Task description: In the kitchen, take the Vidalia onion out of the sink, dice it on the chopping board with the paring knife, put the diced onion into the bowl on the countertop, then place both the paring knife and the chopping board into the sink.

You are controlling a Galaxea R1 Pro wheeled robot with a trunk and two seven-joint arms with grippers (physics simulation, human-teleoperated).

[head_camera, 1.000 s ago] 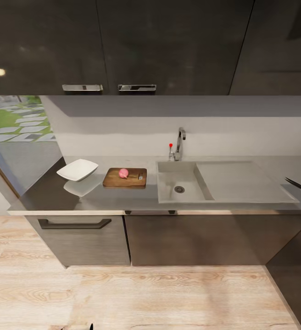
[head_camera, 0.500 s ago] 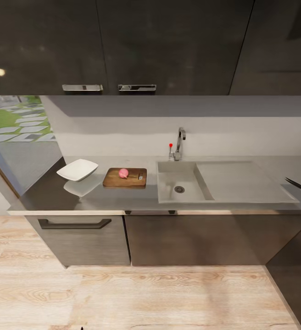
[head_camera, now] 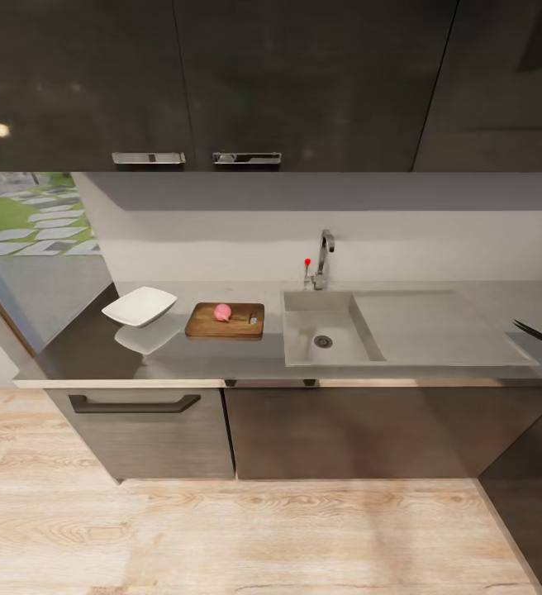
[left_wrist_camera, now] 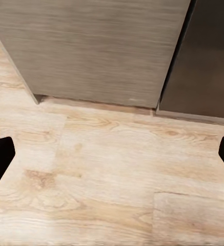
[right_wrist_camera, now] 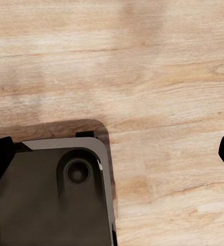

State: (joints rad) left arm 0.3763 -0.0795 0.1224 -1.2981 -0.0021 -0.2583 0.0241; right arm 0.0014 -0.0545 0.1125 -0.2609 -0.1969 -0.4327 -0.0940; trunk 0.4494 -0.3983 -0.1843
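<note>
Onion (head_camera: 222, 311) sits on the chopping board (head_camera: 225, 321), out of the sink (head_camera: 324, 335), with the bowl (head_camera: 140, 306) just beside the board on the desk (head_camera: 197, 357). The paring knife (head_camera: 540, 335) lies well apart, past the drainboard at the far right. My left tool (left_wrist_camera: 112, 156) and right tool (right_wrist_camera: 112, 154) both hang released over the wooden floor (head_camera: 246, 529), holding nothing. My worry is the knife: it is slim and flat against the desk, so a shallow pinch may slip off or push it over the edge.
</note>
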